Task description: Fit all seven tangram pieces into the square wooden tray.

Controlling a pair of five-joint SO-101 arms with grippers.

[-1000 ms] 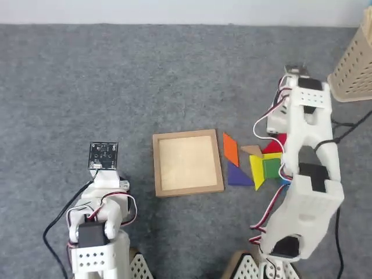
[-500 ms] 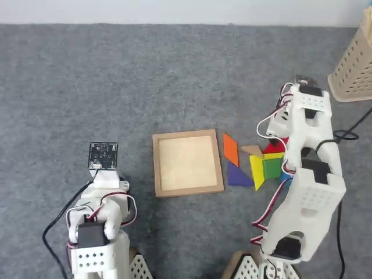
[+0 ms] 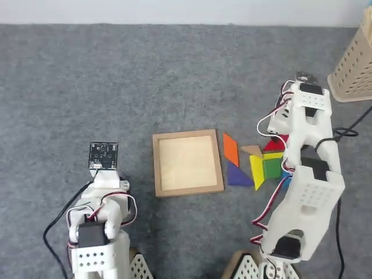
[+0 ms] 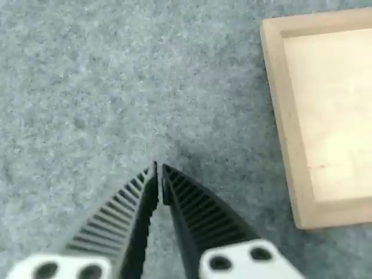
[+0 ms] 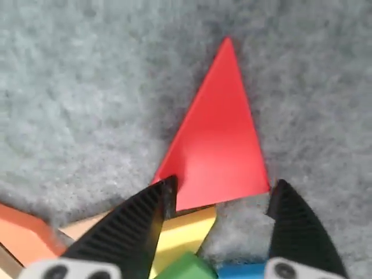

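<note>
Flat red triangular tangram piece, 3 o'clock of square wooden tray: judged light, stiff, slippery; edges straddled by spread-apart right gripper.

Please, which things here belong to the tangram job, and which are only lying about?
Belong to the job: wooden tray, orange piece, purple triangle, yellow triangle, green piece, tan piece, red triangle, blue piece.

Only lying about: beige basket, grey carpet.
</note>
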